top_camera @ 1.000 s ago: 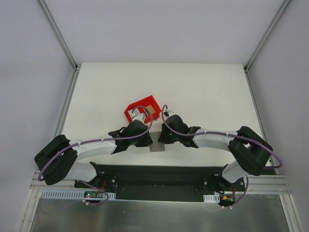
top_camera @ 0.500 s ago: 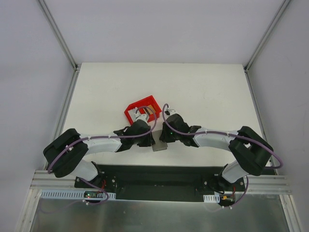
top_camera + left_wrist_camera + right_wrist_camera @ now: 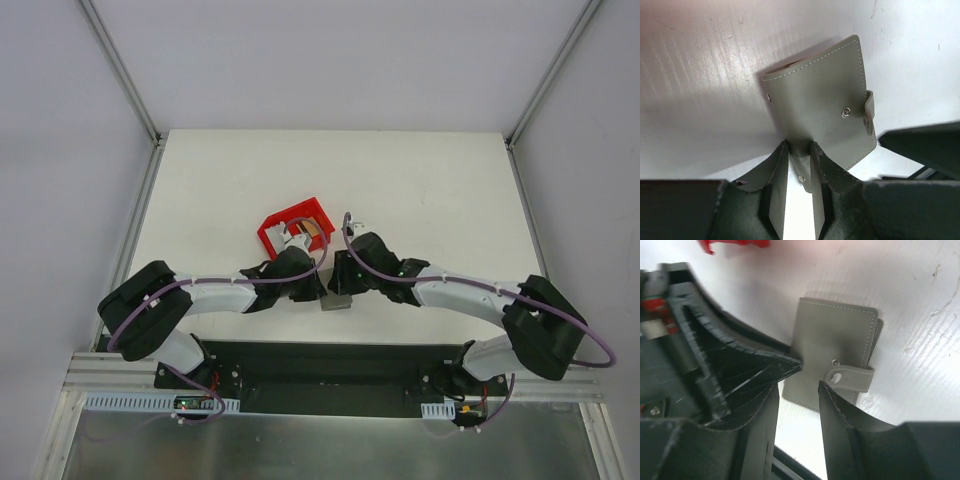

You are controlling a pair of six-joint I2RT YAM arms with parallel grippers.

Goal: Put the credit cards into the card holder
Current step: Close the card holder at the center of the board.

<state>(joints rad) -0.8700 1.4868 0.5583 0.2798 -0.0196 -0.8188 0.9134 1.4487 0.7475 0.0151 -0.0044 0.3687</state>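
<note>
The grey card holder lies flat on the white table, closed, with its strap off the snap stud. My left gripper is at its left edge, jaws narrow and shut on that riveted edge. From the other side my right gripper stands open over the holder's right edge, one fingertip just in front of the strap. In the top view both grippers meet over the holder. Credit cards, one gold, sit in the red bin.
The red bin stands just behind the two grippers, its edge showing in the right wrist view. My left gripper's dark finger crowds the left of that view. The black base plate runs along the table's near edge.
My right gripper has opened and let go of the strap. The left jaws have narrowed onto the holder's left edge. Both arms have shifted slightly, the right elbow swinging outward.
</note>
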